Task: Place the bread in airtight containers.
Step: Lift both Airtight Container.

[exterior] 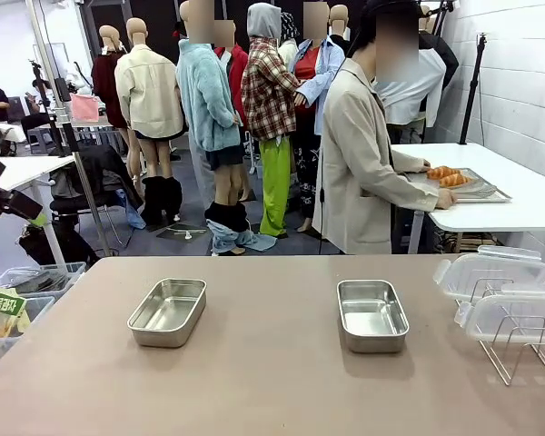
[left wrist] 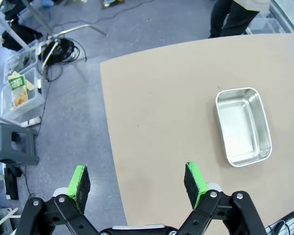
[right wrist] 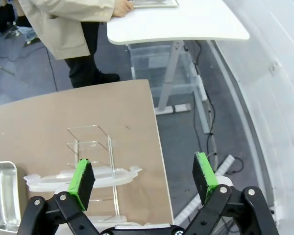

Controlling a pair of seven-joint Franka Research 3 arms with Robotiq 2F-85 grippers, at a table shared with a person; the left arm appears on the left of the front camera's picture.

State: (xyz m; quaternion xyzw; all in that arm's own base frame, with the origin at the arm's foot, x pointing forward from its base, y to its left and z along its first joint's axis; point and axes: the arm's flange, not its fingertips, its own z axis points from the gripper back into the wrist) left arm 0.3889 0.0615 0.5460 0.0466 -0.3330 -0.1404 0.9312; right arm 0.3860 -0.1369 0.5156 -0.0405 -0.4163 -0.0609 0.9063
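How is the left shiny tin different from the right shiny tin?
The left tin sits slanted on the table; the right tin sits straighter. The right tin stands near the clear lids and wire rack; the left tin stands alone. Both are empty, shiny steel and have no lid on.

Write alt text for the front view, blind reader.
Two empty steel tins, one left and one right, sit apart on a brown table. Behind it, a person in a beige coat holds a tray with two croissants on a white side table; clear lids rest on a wire rack at right.
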